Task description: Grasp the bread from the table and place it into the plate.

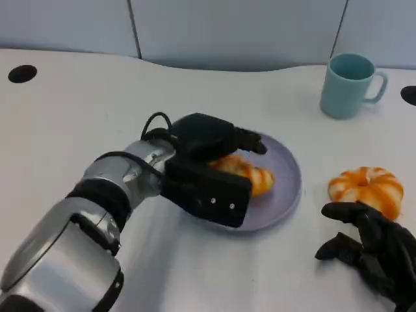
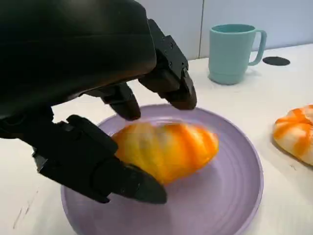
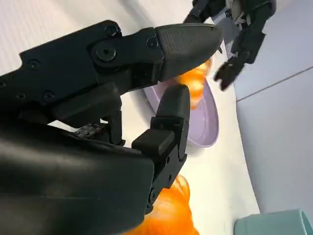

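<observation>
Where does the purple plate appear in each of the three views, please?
Head view: plate at centre, under the left hand.
Left wrist view: plate across the lower half.
Right wrist view: plate at centre right, behind the fingers.
Shared landmark: the teal mug.

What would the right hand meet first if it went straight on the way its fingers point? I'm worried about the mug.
Probably the purple plate ahead of the right hand; the teal mug stands well off to the side.

The bread [image 1: 250, 174] lies in the plate [image 1: 286, 188] at the table's [image 1: 78, 117] middle; a second bread [image 1: 366, 188] sits right of the plate, the mug [image 1: 350, 84] behind it.
</observation>
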You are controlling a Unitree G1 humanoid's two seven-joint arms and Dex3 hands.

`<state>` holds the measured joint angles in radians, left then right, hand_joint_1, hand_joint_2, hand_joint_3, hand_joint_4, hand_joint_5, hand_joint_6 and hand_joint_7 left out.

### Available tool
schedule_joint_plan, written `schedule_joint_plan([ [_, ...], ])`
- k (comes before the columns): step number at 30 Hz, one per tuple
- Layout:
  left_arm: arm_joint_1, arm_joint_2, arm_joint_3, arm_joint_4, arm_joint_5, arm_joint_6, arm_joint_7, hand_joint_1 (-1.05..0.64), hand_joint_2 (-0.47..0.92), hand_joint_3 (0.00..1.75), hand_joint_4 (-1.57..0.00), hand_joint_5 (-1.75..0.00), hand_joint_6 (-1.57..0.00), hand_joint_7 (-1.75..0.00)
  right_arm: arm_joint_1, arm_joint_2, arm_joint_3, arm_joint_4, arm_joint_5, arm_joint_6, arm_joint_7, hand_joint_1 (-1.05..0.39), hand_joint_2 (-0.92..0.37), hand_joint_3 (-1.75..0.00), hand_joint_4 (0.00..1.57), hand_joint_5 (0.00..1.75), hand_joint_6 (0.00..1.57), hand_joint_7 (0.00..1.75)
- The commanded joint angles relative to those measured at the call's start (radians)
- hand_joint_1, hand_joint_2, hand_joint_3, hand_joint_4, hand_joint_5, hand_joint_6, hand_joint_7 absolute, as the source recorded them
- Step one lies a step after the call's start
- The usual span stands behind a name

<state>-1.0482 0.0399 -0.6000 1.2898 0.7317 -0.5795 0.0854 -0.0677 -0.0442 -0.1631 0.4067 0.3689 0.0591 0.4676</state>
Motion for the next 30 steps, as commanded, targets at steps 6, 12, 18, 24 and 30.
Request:
schedule_joint_plan([
  [6,-0.017,0.032,0.003,-0.027,0.000,-0.029,0.073,-0.93,0.92,0.43,0.00,-0.13,-0.14,0.00,0.011,-0.006,-0.002,0.021,-0.006,0.018,-0.012,-0.44,-0.92,-0.24,0.62,1.36,0.60,0.96],
  [12,0.027,0.071,0.087,-0.045,-0.091,-0.092,0.055,-0.90,0.92,0.39,-0.08,-0.18,-0.19,-0.03,0.002,-0.004,-0.008,0.044,-0.003,0.001,0.005,-0.43,-0.92,-0.25,0.62,1.37,0.60,0.96],
  [18,0.123,0.091,0.256,-0.072,-0.310,-0.184,-0.090,-0.79,0.92,0.32,-0.16,-0.29,-0.26,-0.06,-0.002,-0.001,-0.006,0.042,-0.008,0.006,-0.004,-0.43,-0.92,-0.25,0.63,1.36,0.60,0.96],
  [24,0.250,0.088,0.437,-0.141,-0.576,-0.206,-0.334,-0.69,0.92,0.21,-0.17,-0.55,-0.36,-0.06,-0.011,-0.003,-0.003,0.050,-0.012,0.007,-0.006,-0.43,-0.92,-0.26,0.61,1.36,0.60,0.96],
  [30,0.466,0.013,0.641,-0.403,-1.016,-0.017,-0.682,-0.66,0.92,0.19,-0.26,-0.58,-0.38,-0.05,-0.017,-0.003,0.000,0.056,-0.020,-0.001,-0.010,-0.44,-0.92,-0.25,0.61,1.37,0.60,0.97],
])
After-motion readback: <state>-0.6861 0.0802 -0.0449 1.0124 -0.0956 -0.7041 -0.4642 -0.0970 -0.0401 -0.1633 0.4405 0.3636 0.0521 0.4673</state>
